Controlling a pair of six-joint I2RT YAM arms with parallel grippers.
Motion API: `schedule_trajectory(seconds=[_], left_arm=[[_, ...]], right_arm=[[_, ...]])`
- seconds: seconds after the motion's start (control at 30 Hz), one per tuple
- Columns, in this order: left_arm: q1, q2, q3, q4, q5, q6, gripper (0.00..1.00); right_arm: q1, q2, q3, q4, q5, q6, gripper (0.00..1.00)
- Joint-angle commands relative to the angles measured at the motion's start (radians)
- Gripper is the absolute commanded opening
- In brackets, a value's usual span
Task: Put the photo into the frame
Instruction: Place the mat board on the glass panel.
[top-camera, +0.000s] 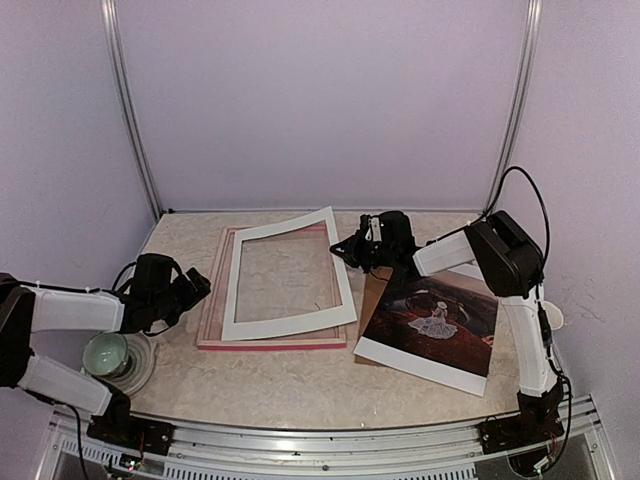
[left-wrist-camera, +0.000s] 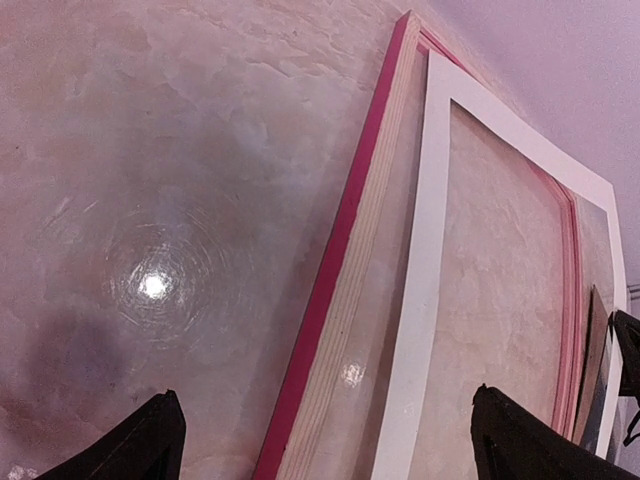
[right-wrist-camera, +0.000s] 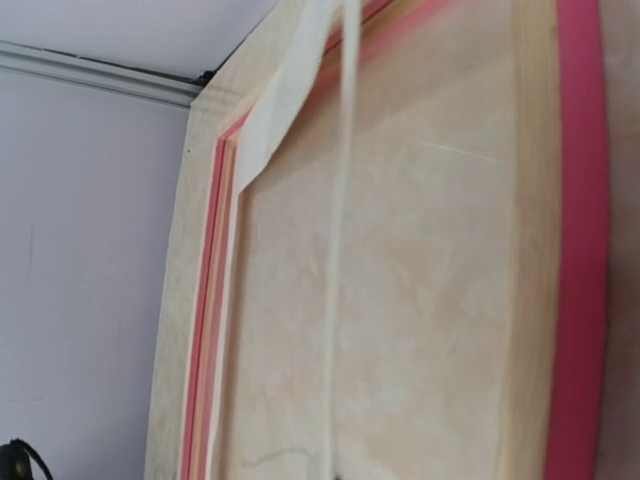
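Here, the frame (top-camera: 270, 342) lies flat on the table (top-camera: 280, 385), left of the middle in the overhead view. Its pink moulding shows along the bottom and left sides. A white mat (top-camera: 290, 322) rests on top of it, skewed, with its upper right corner reaching past the frame's edge.

The right gripper (top-camera: 347, 250), just right of centre, is pinched closed on the mat's right-hand edge. In that arm's wrist view the sheet appears edge-on, as a thin pale line running down the middle of the picture.

The photo (top-camera: 430, 320) lies at the lower right, apart from the frame. It rests on a brown board (top-camera: 373, 295), part of which shows at the photo's upper left.

The left gripper (top-camera: 200, 287) hovers just beside the frame's left side, its fingers spread wide with nothing between them. A green cup (top-camera: 105, 352) stands at the lower left.
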Motion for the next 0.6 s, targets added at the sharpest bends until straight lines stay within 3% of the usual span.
schedule_trajectory(seconds=[0.0,0.57], left_arm=[[0.01,0.004,-0.012,0.022,0.009,-0.01,0.99],[0.009,0.036,-0.034,0.069,0.056,-0.022,0.99]], right_arm=[[0.029,0.045,0.055,-0.015,0.019,-0.014,0.06],[0.077,0.057,0.056,-0.024,0.083,-0.02,0.06]])
